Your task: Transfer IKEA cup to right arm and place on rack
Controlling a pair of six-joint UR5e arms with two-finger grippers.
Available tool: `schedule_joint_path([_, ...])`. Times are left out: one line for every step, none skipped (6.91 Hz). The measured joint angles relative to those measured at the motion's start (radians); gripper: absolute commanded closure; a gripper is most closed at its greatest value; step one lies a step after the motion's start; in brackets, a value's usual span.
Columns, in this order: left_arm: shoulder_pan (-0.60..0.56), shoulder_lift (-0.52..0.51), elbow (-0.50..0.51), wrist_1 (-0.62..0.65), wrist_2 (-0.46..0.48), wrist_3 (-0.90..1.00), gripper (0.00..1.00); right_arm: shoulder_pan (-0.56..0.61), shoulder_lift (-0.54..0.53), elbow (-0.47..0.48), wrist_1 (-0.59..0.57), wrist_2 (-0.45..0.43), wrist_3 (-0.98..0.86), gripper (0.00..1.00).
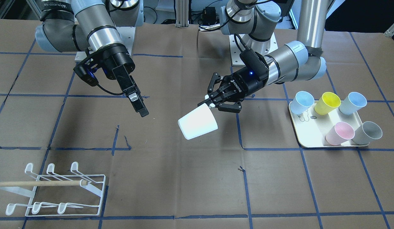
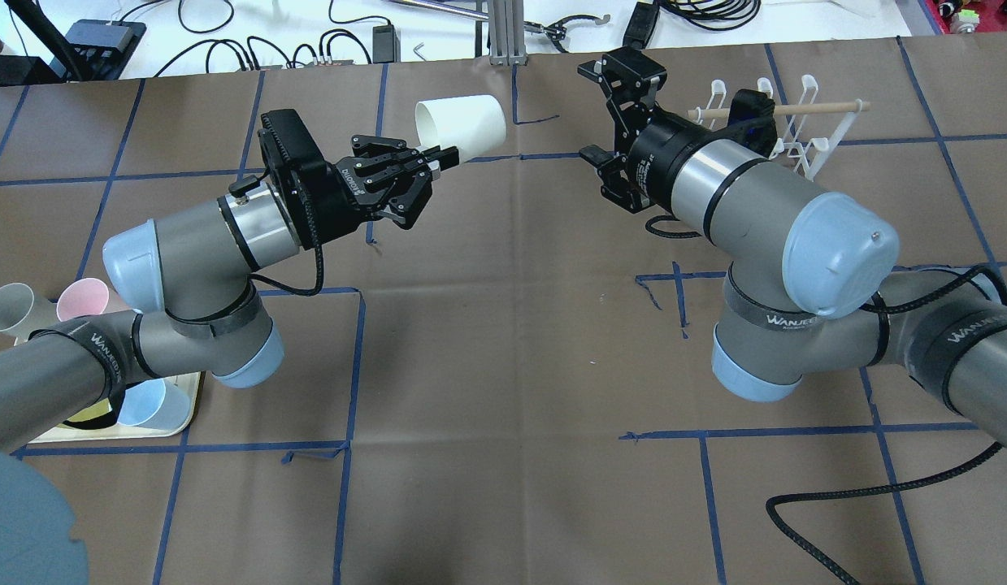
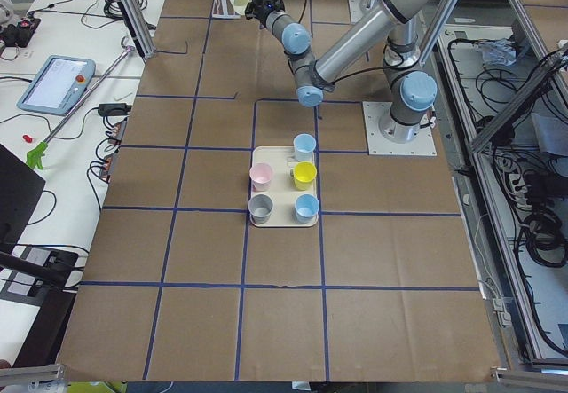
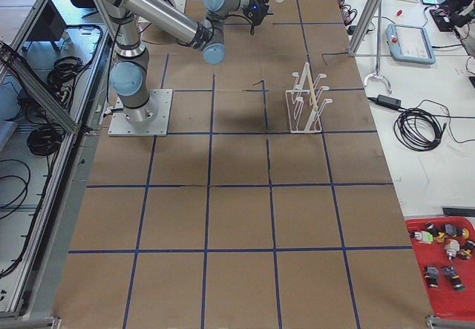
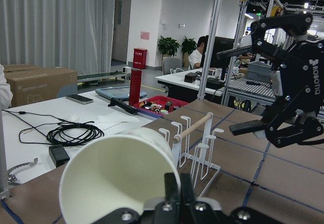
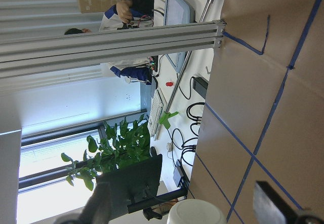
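Front-facing view: we've got the left hand pinching the white cup by its rim, with the cup tipped sideways above the counter. The right hand hangs nearby, not touching. The rack sits well apart, at a counter corner.

Overhead view: we see the right hand spread wide and facing the cup, with the rack just behind it.

Left wrist view: the cup has its mouth toward us, and the right hand is spread beyond it.

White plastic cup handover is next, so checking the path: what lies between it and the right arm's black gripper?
Nothing. In the front-facing view only bare brown paper-covered table shows between the white plastic cup and the open black right gripper.
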Motion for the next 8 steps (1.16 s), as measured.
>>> schedule_joint_path([-0.022, -0.001, 0.0, 0.014, 0.002, -0.008, 0.97, 0.025, 0.014, 0.0, 0.0, -0.004, 0.065, 0.0])
schedule_joint_path([-0.04, -0.002, 0.0, 0.018, 0.003, -0.011, 0.97, 0.046, 0.024, 0.001, 0.0, -0.006, 0.098, 0.0])
schedule_joint_path([-0.05, -0.002, 0.0, 0.02, 0.004, -0.012, 0.97, 0.057, 0.031, 0.002, 0.0, -0.007, 0.111, 0.0])
schedule_joint_path([-0.054, -0.002, 0.0, 0.02, 0.004, -0.012, 0.97, 0.062, 0.035, 0.003, 0.0, -0.012, 0.115, 0.0])
schedule_joint_path([-0.055, -0.002, 0.0, 0.02, 0.004, -0.012, 0.97, 0.064, 0.036, 0.003, 0.001, -0.02, 0.117, 0.0])
schedule_joint_path([-0.056, -0.003, 0.0, 0.021, 0.004, -0.012, 0.97, 0.068, 0.038, 0.003, 0.001, -0.024, 0.117, 0.0])
schedule_joint_path([-0.057, -0.003, 0.0, 0.021, 0.004, -0.012, 0.97, 0.078, 0.043, 0.002, 0.0, -0.025, 0.117, 0.0])
schedule_joint_path([-0.057, -0.003, 0.0, 0.022, 0.004, -0.012, 0.96, 0.09, 0.056, 0.0, -0.004, -0.026, 0.117, 0.0])
